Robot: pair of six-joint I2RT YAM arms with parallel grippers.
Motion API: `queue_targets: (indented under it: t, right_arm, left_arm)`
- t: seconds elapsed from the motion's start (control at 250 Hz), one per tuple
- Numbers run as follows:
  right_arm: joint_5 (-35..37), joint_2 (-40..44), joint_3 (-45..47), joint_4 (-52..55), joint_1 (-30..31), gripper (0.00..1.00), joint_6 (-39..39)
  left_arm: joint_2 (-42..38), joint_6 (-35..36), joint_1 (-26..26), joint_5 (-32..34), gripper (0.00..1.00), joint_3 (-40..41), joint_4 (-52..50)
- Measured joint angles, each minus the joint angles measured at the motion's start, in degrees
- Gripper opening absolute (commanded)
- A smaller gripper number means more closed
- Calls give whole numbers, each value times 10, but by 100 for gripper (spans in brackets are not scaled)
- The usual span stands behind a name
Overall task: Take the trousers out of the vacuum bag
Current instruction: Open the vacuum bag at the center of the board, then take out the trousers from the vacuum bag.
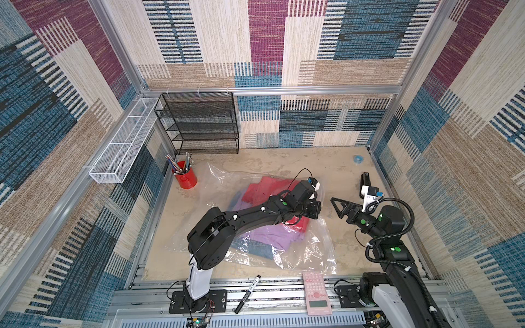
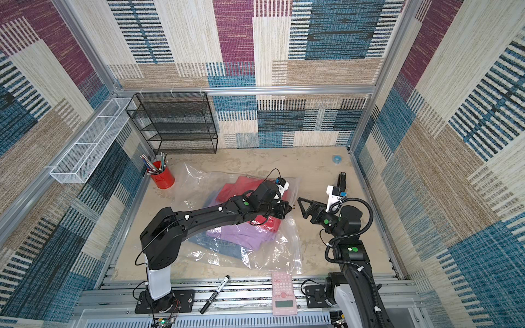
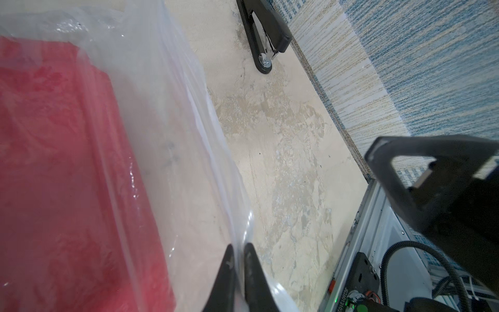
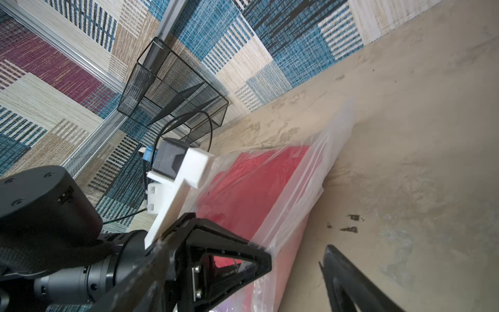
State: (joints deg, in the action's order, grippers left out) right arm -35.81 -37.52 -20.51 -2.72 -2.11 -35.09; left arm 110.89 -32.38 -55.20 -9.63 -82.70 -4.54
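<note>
My left gripper (image 3: 237, 256) clamped on vacuum bag (image 3: 189, 129) edge, bottom centre; red trousers (image 3: 67, 162) inside, frame left; right gripper (image 1: 335, 203) jaws spread, empty

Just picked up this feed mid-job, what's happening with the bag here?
The left gripper is pinched shut on the edge of the vacuum bag. The right gripper hangs open just beside that edge, holding nothing. The red trousers, lilac trousers and denim trousers all lie inside the bag on the table; none is out yet.
</note>
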Motion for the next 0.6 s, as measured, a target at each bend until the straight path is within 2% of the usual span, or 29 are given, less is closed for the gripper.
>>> queue_targets:
  t: [0.212, 0.308, 0.388, 0.6]
  right_arm:
    - [-38, -54, 54, -62, 0, 70, -52]
    - [-46, -69, 58, -92, 0, 68, -64]
    - [-47, -80, 53, -112, 0, 67, -68]
    - [-44, -105, 32, -115, 0, 69, -54]
  left_arm:
    - [-3, 0, 3, -13, 11, 8, 26]
    - [-3, 0, 3, -16, 9, 8, 31]
    - [-3, 0, 4, -21, 0, 9, 37]
    - [-4, -2, 4, -25, 0, 9, 36]
